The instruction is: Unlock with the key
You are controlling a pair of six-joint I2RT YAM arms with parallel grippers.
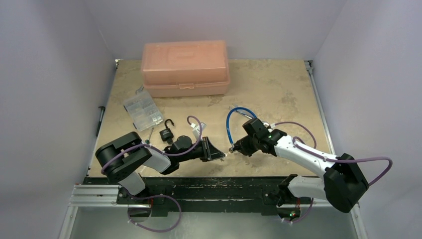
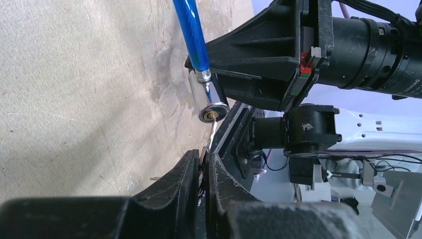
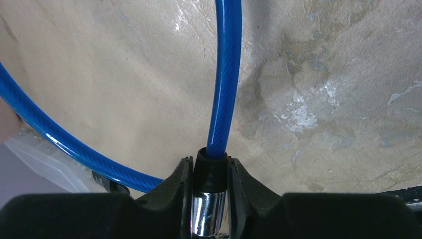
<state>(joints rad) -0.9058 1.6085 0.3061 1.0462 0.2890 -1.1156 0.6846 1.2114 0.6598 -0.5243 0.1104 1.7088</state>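
Observation:
My left gripper (image 2: 203,155) is shut on the key (image 2: 212,135). Its head is hidden between the fingers and only the thin metal blade sticks out. The blade's tip reaches the face of the chrome lock cylinder (image 2: 213,105) on the blue cable lock (image 2: 191,35); I cannot tell whether it is in the keyhole. My right gripper (image 3: 210,164) is shut on that cylinder (image 3: 208,211) and its black collar, with the blue cable (image 3: 226,74) running out ahead. In the top view the left gripper (image 1: 219,154) and the right gripper (image 1: 234,148) face each other near the table's front.
A black padlock (image 1: 166,133) with its shackle open lies just behind the left arm. A clear plastic organiser (image 1: 143,109) lies behind it. A pink lidded box (image 1: 185,67) stands at the back. The blue cable loops (image 1: 229,124) behind the right gripper.

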